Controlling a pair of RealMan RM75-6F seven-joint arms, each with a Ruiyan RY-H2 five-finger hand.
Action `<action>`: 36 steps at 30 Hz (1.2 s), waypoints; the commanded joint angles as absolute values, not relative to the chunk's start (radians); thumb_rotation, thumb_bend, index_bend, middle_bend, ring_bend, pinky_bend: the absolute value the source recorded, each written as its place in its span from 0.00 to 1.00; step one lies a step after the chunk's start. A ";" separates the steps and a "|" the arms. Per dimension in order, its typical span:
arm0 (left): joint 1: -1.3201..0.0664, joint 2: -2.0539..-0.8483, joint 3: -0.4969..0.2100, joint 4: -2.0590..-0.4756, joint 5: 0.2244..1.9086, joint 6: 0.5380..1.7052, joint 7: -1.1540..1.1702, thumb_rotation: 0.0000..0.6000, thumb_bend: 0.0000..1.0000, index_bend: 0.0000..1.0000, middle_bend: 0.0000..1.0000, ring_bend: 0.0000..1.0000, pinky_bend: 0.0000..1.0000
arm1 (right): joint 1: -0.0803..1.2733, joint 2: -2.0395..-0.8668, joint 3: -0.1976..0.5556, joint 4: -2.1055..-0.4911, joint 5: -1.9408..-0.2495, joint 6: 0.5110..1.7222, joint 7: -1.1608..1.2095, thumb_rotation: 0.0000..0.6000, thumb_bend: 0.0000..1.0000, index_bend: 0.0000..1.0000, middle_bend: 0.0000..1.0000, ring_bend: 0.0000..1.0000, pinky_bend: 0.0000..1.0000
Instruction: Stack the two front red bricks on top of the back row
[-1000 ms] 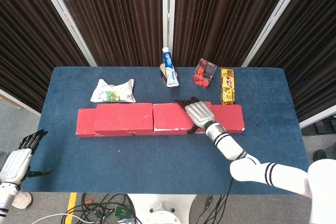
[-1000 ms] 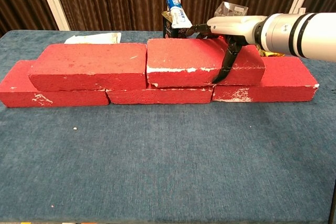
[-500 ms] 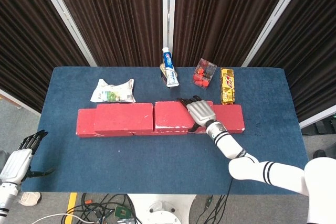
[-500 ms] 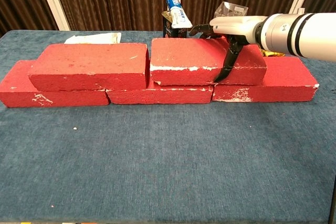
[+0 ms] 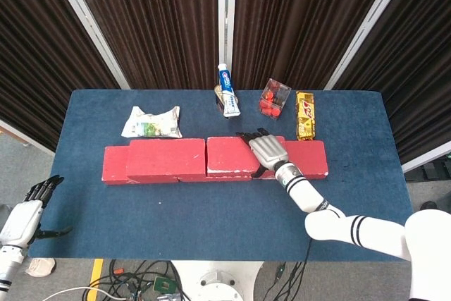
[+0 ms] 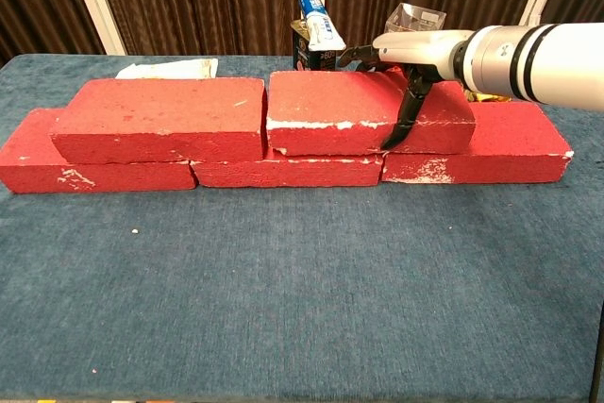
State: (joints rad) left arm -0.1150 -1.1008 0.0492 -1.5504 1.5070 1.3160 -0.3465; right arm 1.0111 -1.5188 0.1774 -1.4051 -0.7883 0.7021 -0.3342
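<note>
**Right hand grips the second upper brick on the back row**

Little has moved over the last second: the right upper brick (image 5: 230,156) slid slightly right half a second ago and has now come back a touch toward its neighbour, with the right hand (image 5: 267,150) holding it throughout.

Head view: three red bricks form a bottom row (image 5: 307,159) running left to right across the middle of the blue table (image 5: 211,216). Two more bricks lie on top, long axes also left to right. The left upper brick (image 5: 166,156) and the right one sit end to end with a thin gap between them. The right hand lies palm down over the right end of its brick, fingers reaching past the far edge. The left hand (image 5: 27,214) hangs off the table's near left corner, fingers spread, holding nothing. Behind the bricks lie a crumpled packet (image 5: 151,122), a toothpaste tube (image 5: 227,89), a clear box (image 5: 274,96) with red contents, and a gold bar (image 5: 304,114).

Chest view: both upper bricks rest flat, each straddling a joint in the row below. The right hand (image 6: 406,73) clamps its brick (image 6: 363,112), thumb down the near face, fingers curled over the back edge. The left upper brick (image 6: 160,120) sits untouched. The tube (image 6: 318,18) stands behind.
</note>
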 commanded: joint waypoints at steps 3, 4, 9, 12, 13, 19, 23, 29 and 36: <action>-0.115 -1.101 0.050 -1.550 1.507 1.315 -0.348 1.00 0.00 0.00 0.00 0.00 0.00 | 1.016 -1.522 0.173 -1.403 -0.784 0.701 -0.334 1.00 0.05 0.00 0.23 0.19 0.05; -0.115 -1.101 0.050 -1.549 1.507 1.315 -0.348 1.00 0.00 0.00 0.00 0.00 0.00 | 1.017 -1.523 0.171 -1.402 -0.783 0.700 -0.334 1.00 0.05 0.00 0.23 0.19 0.05; -0.114 -1.101 0.050 -1.548 1.507 1.316 -0.350 1.00 0.00 0.00 0.00 0.00 0.00 | 1.022 -1.524 0.169 -1.400 -0.777 0.699 -0.333 1.00 0.05 0.00 0.23 0.19 0.05; -0.114 -1.102 0.050 -1.547 1.507 1.316 -0.350 1.00 0.00 0.00 0.00 0.00 0.00 | 1.024 -1.521 0.169 -1.402 -0.775 0.699 -0.331 1.00 0.05 0.00 0.23 0.19 0.05; -0.114 -1.102 0.050 -1.547 1.507 1.316 -0.350 1.00 0.00 0.00 0.00 0.00 0.00 | 1.025 -1.520 0.168 -1.403 -0.775 0.700 -0.331 1.00 0.05 0.00 0.23 0.19 0.05; -0.115 -1.102 0.051 -1.544 1.506 1.312 -0.355 1.00 0.00 0.00 0.00 0.00 0.00 | 1.029 -1.523 0.164 -1.401 -0.774 0.700 -0.330 1.00 0.05 0.00 0.23 0.19 0.05; -0.114 -1.102 0.052 -1.543 1.506 1.311 -0.354 1.00 0.00 0.00 0.00 0.00 0.00 | 1.033 -1.527 0.163 -1.395 -0.771 0.699 -0.328 1.00 0.05 0.00 0.23 0.19 0.04; -0.114 -1.102 0.051 -1.543 1.506 1.312 -0.355 1.00 0.00 0.00 0.00 0.00 0.00 | 1.037 -1.527 0.160 -1.392 -0.770 0.694 -0.326 1.00 0.05 0.00 0.22 0.18 0.04; -0.114 -1.102 0.053 -1.540 1.506 1.309 -0.360 1.00 0.00 0.00 0.00 0.00 0.00 | 1.039 -1.530 0.159 -1.388 -0.763 0.695 -0.322 1.00 0.05 0.00 0.22 0.18 0.04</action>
